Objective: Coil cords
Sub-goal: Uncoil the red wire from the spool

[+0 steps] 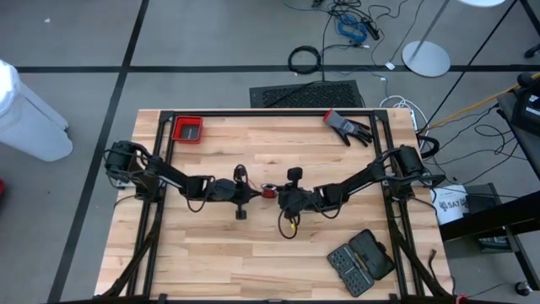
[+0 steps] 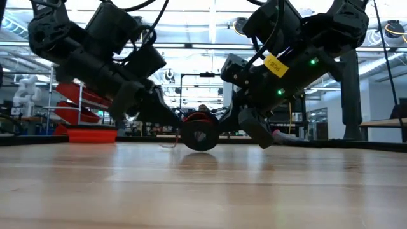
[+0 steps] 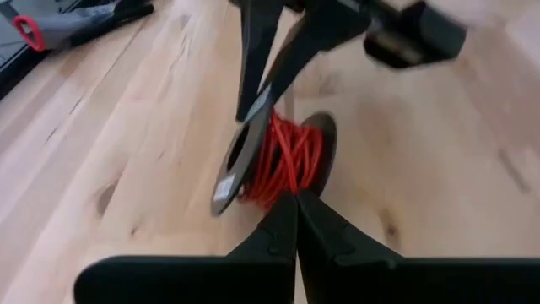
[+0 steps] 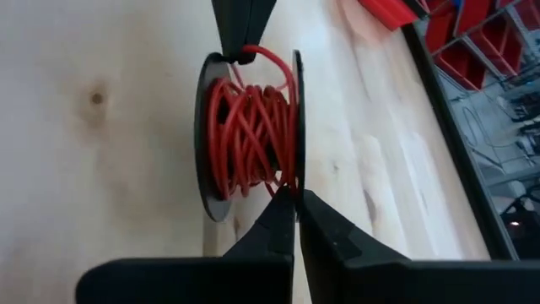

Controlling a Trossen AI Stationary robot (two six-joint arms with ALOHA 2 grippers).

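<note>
A small spool of two black discs, wound with thin red cord point(image 4: 249, 135), stands at the middle of the wooden table point(image 1: 211, 262). One disc shows a pale centre point(image 3: 226, 187). In the low view the spool point(image 2: 200, 135) stands on its disc rims. My left gripper point(image 3: 295, 201) comes from the table's left and is shut at the winding. My right gripper point(image 4: 293, 196) comes from the right and is shut at a disc's rim. In the high view the two grippers point(image 1: 256, 192) point(image 1: 280, 196) meet at the spool point(image 1: 268, 192). My left gripper pinches a loop of the red cord point(image 4: 257, 56) at the edge of the winding, between the two discs. Its fingers slant down from the table's left. The spool stays on the table. My right gripper has its shut fingertips on the thin rim of one black disc point(image 4: 296, 173), opposite the left gripper. The fingers slant down from the table's right. Whether the rim lies between the fingers or only against them cannot be told.
A red bin point(image 1: 187, 129) stands at the far left of the table. A black glove with a red cuff point(image 1: 348, 127) lies at the far right. A black case point(image 1: 361, 260) lies at the near right. Bare wood lies along the near left.
</note>
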